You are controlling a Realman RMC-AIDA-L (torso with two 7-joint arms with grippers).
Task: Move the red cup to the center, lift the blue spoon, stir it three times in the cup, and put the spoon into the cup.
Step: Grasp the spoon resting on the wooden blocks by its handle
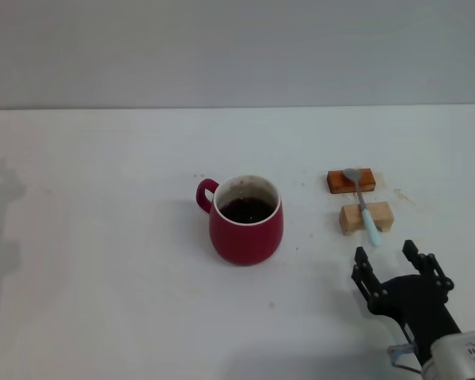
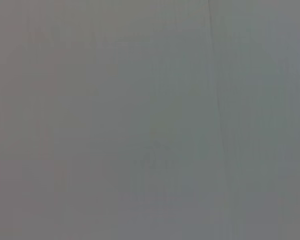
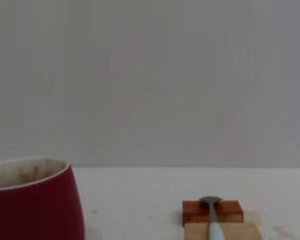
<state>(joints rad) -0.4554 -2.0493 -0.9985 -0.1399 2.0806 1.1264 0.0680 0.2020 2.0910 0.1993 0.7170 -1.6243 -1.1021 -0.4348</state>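
Note:
The red cup [image 1: 246,221] stands near the middle of the white table with dark liquid inside and its handle to the far left. It also shows in the right wrist view [image 3: 35,202]. The blue spoon [image 1: 362,205] lies across an orange block [image 1: 351,180] and a tan block [image 1: 366,217], its grey bowl on the orange one. It also shows in the right wrist view [image 3: 213,220]. My right gripper [image 1: 388,252] is open and empty, just in front of the spoon's handle end. My left gripper is out of view.
The white table [image 1: 103,237] stretches wide to the left of the cup. A grey wall stands behind it. The left wrist view shows only a plain grey surface.

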